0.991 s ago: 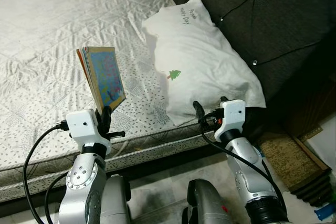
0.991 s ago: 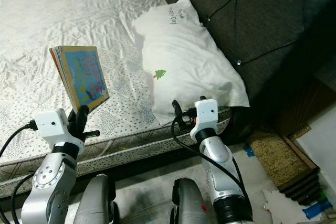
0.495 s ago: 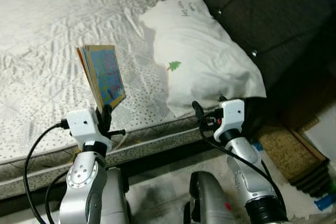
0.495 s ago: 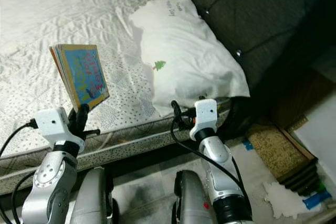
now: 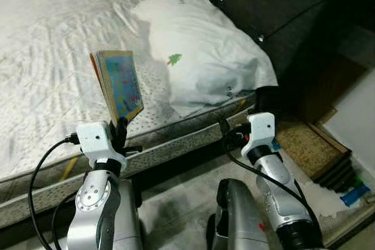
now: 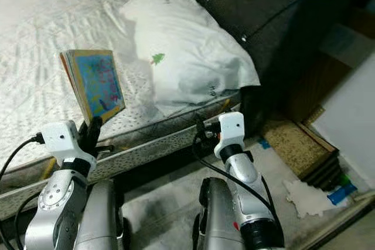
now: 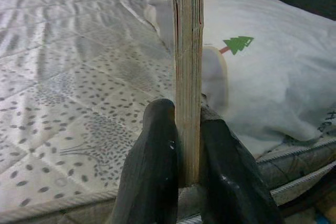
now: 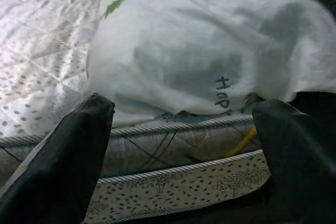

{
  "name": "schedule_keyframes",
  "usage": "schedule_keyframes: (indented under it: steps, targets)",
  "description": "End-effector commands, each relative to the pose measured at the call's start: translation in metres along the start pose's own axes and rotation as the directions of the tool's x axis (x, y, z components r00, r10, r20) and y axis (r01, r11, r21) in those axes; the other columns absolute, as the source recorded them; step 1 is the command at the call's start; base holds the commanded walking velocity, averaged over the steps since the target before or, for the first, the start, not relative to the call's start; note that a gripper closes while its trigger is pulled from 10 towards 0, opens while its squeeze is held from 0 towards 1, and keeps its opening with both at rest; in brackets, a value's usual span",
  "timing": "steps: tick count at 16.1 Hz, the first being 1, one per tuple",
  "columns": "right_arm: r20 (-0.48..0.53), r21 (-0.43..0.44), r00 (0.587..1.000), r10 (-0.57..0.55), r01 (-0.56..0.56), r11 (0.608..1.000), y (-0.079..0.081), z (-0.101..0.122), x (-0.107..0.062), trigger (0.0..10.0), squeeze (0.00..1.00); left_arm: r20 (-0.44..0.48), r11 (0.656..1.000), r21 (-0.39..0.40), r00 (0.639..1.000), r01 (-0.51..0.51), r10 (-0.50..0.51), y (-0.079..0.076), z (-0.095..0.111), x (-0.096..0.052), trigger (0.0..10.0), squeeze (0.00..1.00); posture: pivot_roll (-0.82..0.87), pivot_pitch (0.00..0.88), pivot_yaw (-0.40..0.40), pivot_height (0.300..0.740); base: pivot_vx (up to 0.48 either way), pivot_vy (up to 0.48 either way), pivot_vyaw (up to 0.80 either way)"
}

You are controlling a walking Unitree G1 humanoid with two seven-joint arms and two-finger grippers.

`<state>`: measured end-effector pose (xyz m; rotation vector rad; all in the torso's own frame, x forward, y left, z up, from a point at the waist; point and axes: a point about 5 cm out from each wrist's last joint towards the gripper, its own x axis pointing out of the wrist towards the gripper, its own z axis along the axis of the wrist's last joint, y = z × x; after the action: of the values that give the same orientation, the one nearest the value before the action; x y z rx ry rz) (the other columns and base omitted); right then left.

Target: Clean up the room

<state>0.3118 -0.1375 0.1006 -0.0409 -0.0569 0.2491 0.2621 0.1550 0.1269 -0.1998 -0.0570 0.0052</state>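
Left hand (image 7: pixel 184 145) pinches book (image 5: pixel 120 83) upright by its lower edge, above mattress (image 5: pixel 41 57). Right hand (image 8: pixel 178 129) spread, empty, facing pillow (image 5: pixel 199 51). Risk: the narrow pinch may let the book pivot or slip while walking.

our body, as seen from the head camera: two arms in brushed silver metal, built of rounded, jointed segments. each wrist carries a white, box-shaped housing with softened corners. black cables loop out from these housings, one long loop at the left arm and a tighter run down the right forearm. left gripper (image 7: pixel 176 182): two long black fingers (image 7: pixel 152 177), matte, thick and rounded at the base. right gripper (image 8: pixel 181 156): the same black fingers, blunt-ended. round silver joint cap with small screw holes on our left forearm. a dark band rings the right arm; small red mark on the silver leg casing.
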Motion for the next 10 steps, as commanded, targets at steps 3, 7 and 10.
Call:
schedule_keyframes:
  steps: [3,7,10]
  targets:
    - [-0.011,-0.003,1.000,0.007,-0.007,1.000,0.0013,-0.0023,0.0000,10.0,0.00,0.050,1.000,-0.001,0.998,0.023,-0.023,-0.0028,0.0090,-0.0011,10.0,0.00,-0.04,0.189,-0.032,0.531,0.414,0.000,0.00]
    - [0.001,-0.023,1.000,0.023,-0.023,0.999,0.0016,-0.0009,-0.0004,10.0,0.00,0.051,1.000,-0.002,0.998,0.029,-0.029,-0.0041,0.0088,-0.0003,10.0,0.00,-0.04,0.191,-0.031,0.531,0.473,0.000,0.00]
    - [0.000,-0.024,1.000,0.025,-0.025,0.999,0.0021,-0.0011,-0.0006,10.0,0.00,0.026,1.000,-0.016,1.000,0.015,-0.015,-0.0064,0.0046,0.0011,10.0,0.00,-0.04,0.191,-0.032,0.531,0.261,0.000,0.72]
